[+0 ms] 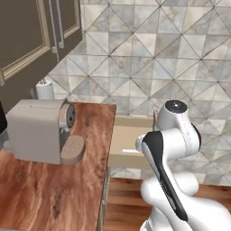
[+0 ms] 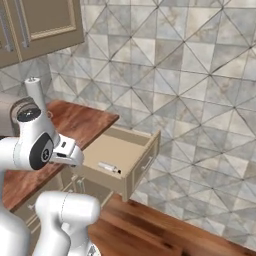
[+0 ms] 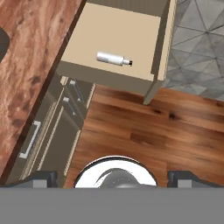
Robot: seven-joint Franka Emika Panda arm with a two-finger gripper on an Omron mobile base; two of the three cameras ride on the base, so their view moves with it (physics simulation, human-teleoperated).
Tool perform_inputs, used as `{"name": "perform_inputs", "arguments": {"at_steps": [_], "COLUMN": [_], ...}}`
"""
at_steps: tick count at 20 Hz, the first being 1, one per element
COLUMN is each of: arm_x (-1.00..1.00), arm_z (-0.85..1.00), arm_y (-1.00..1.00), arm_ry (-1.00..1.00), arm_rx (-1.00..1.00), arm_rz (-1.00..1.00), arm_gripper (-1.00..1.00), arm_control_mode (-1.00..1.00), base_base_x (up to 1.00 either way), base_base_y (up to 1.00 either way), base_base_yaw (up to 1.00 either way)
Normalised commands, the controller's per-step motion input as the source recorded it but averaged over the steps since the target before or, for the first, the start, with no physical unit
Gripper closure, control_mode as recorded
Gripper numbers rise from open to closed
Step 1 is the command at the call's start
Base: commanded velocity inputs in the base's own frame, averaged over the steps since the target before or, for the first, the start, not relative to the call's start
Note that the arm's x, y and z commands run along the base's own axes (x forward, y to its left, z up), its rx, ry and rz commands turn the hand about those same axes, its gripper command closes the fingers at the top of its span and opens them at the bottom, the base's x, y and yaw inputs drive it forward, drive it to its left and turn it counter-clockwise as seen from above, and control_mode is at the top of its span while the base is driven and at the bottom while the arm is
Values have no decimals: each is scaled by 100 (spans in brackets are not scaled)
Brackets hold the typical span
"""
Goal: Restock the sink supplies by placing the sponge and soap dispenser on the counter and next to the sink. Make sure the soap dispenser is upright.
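A small white soap dispenser (image 3: 113, 58) with a dark nozzle lies on its side in an open beige drawer (image 3: 109, 30). It also appears in the right base view as the soap dispenser (image 2: 109, 168), resting on the floor of the drawer (image 2: 142, 150). The drawer juts out from the end of the reddish-brown wood-grain counter (image 1: 54, 194). My gripper (image 3: 113, 178) hangs high above the wooden floor in front of the drawer, open, with its fingertips (image 3: 43, 177) far apart and nothing between them. The sponge and the sink are out of view.
A beige coffee machine (image 1: 38, 131) stands on the counter, with a paper towel roll (image 1: 45, 89) behind it. Dark wall cabinets (image 1: 27, 36) hang above. Lower cabinet doors with handles (image 3: 48, 135) sit beside the drawer. A tiled wall (image 2: 190, 75) rises behind.
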Motion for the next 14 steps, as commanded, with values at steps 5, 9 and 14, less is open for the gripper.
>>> {"name": "perform_inputs", "arguments": {"at_steps": [5, 9, 14], "arm_x": [0, 0, 0], "arm_z": [0, 0, 0], "arm_y": [0, 0, 0], "arm_ry": [0, 0, 0], "arm_rx": [0, 0, 0], "arm_rz": [0, 0, 0], "arm_gripper": [-100, -100, -100], "arm_control_mode": [100, 100, 100], "base_base_x": [12, 21, 23], "base_base_y": [-18, -49, -55], "base_base_yaw": [31, 26, 21]}}
